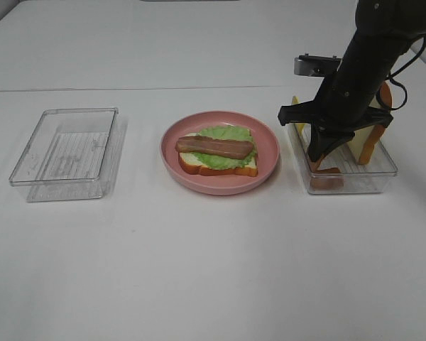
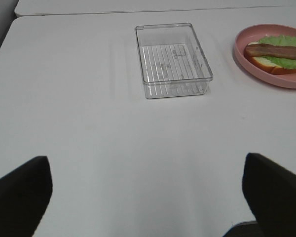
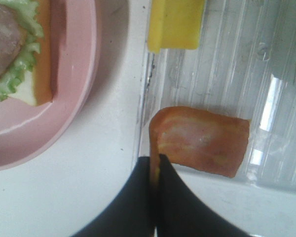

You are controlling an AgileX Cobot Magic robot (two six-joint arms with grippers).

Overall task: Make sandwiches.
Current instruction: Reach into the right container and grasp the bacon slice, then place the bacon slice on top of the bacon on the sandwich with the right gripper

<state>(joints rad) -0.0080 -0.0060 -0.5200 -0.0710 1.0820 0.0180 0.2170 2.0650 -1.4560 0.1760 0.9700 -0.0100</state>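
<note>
1. Here the right claw [image 3: 155,167] is clenched on one edge of a brown toy bacon strip [image 3: 202,145] in the clear plastic box [image 1: 348,186] at right, probably to lift it.
2. The open sandwich [image 1: 216,153] of bread, lettuce and bacon lies on the round pink plate [image 1: 220,188] at the centre of the table.
3. The left claw [image 2: 148,182] hangs released, out of the way.

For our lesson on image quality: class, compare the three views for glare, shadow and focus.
Exterior high: even light, soft faint shadow under the pink plate. Left wrist: clear tray sharp, fingers of the left gripper dark, soft-edged. Right wrist: bright glare on the clear box, bacon strip slightly blurred.
</note>
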